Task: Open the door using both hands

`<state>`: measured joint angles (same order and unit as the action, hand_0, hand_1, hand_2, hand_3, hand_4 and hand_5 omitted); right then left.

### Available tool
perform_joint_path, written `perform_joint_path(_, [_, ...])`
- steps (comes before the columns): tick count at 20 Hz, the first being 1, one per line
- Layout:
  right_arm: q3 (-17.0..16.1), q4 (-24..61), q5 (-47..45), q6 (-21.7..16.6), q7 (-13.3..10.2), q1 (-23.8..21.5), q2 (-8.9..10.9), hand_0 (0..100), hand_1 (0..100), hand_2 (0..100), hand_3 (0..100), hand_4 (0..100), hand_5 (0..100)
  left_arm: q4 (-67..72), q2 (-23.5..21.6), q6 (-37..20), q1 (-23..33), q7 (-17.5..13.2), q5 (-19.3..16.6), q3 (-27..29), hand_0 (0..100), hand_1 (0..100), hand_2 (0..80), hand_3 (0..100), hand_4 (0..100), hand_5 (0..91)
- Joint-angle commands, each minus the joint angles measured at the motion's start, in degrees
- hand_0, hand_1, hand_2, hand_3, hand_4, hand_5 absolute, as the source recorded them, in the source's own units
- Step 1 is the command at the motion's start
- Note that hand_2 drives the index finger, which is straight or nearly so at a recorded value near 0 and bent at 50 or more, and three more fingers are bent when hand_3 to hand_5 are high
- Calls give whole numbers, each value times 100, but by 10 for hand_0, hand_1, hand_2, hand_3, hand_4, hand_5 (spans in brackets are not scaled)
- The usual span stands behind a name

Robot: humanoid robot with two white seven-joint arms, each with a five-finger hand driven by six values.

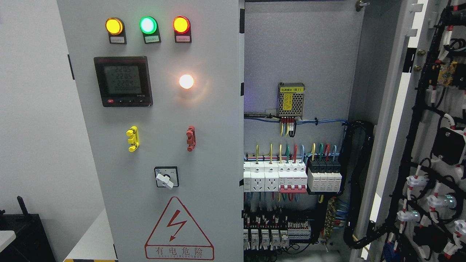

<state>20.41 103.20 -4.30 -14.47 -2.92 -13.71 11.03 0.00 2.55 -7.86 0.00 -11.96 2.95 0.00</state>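
Observation:
A grey electrical cabinet fills the head view. Its left door (204,153) stands shut and carries three indicator lamps (147,25), a digital meter (123,81), a lit white lamp (186,81), a yellow handle (132,139), a red handle (190,138) and a rotary switch (166,177). The right door (433,145) is swung wide open, its inner side showing black cable bundles and lamp backs. Neither of my hands shows in the picture.
Inside the open half are a mesh-cased power supply (291,100), a row of breakers and sockets (291,176) and coloured wiring. A white wall is at the left, with a black object (22,222) at the lower left. A high-voltage warning triangle (178,229) marks the left door.

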Motion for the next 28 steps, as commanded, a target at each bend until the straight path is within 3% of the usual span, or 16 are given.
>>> perform_joint_path(1, [-63, -89, -36, 260, 2, 491, -40, 0, 0, 0, 0, 0, 0, -53, 0, 4, 185, 1, -5, -70, 0, 0, 0, 0, 32, 0])
perform_joint_path(4, [-99, -80, -53, 382, 2, 632, -311, 0, 0, 0, 0, 0, 0, -53, 0, 4, 176, 1, 3, -70, 0, 0, 0, 0, 32, 0])
perform_joint_path(15, [-99, -150, -115, 541, 2, 1036, -312, 0, 0, 0, 0, 0, 0, -53, 0, 4, 184, 1, 3, -70, 0, 0, 0, 0, 32, 0])
perform_joint_path(20, [-81, -177, -747, 1033, 2, 1379, -321, 0, 0, 0, 0, 0, 0, -53, 0, 4, 185, 1, -5, -70, 0, 0, 0, 0, 32, 0])
perform_joint_path(28, [-29, -300, -800, 1060, 2, 1774, -330, 0, 0, 0, 0, 0, 0, -53, 0, 4, 176, 1, -5, -70, 0, 0, 0, 0, 32, 0])
